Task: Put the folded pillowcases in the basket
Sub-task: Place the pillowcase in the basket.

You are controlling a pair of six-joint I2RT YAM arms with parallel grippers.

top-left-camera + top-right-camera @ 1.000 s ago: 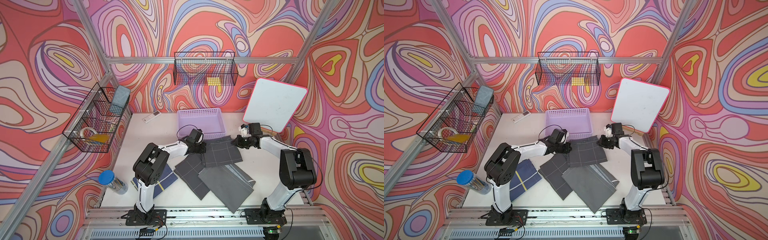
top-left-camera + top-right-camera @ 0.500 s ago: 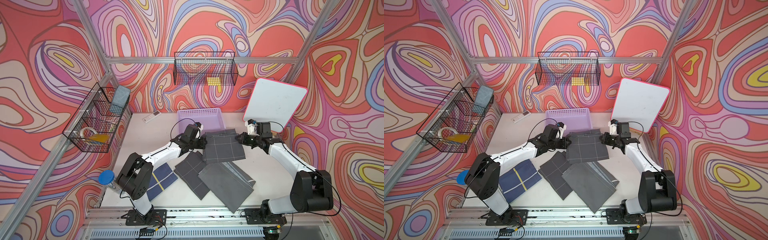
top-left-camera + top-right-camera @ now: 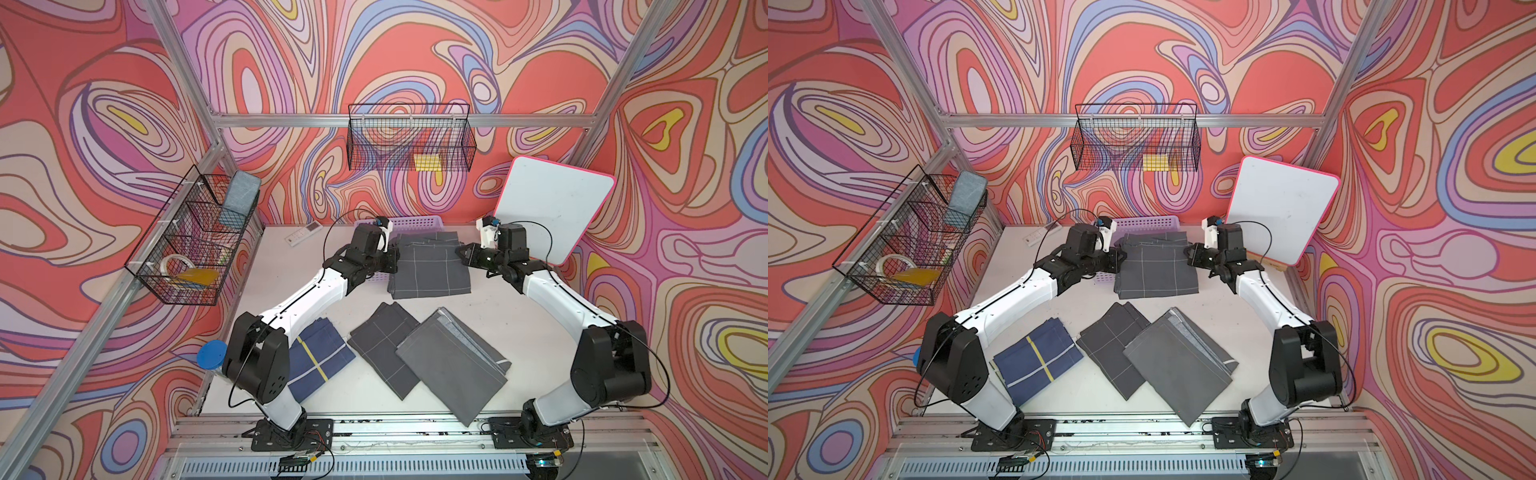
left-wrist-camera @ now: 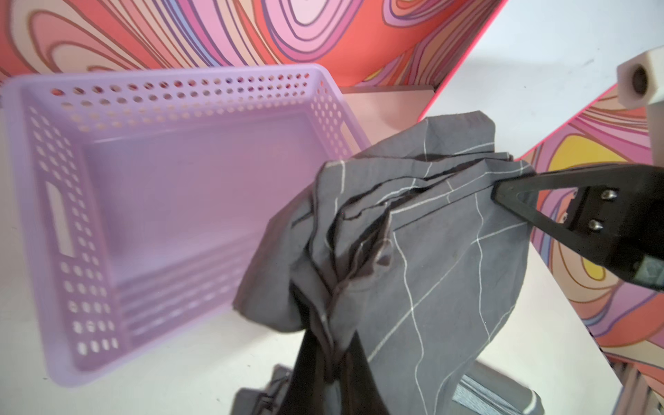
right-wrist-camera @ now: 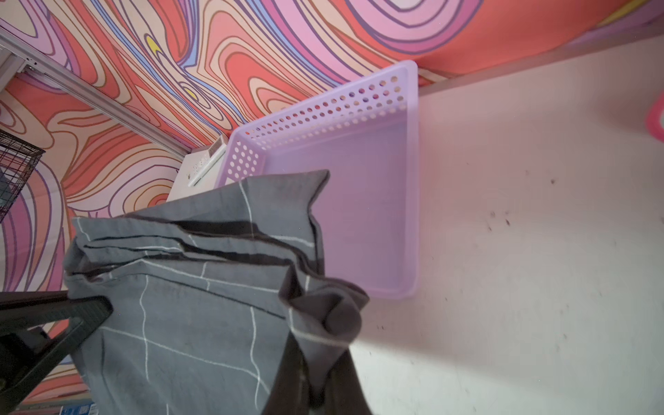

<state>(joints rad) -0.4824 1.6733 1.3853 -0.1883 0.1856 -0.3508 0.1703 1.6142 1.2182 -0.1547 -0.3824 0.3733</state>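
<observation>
Grey checked folded pillowcase is held raised between the left gripper and right gripper in both top views. Each is clamped on an opposite edge, and the cloth hides most of the lilac basket. The wall-mounted wire basket holds a yellow pad.

Left wrist view: the basket's bare floor shows beside the bunched cloth.

Right wrist view: the cloth overlaps the basket's near part.

In both top views the basket is mostly hidden behind the pillowcase and my left arm; I only see its back rim, just above the middle of the frame. In the left wrist view it is blurry. At lower left, the jar peeks out from behind the arm. The yellow thing in the wire basket is too small to tell.
</observation>
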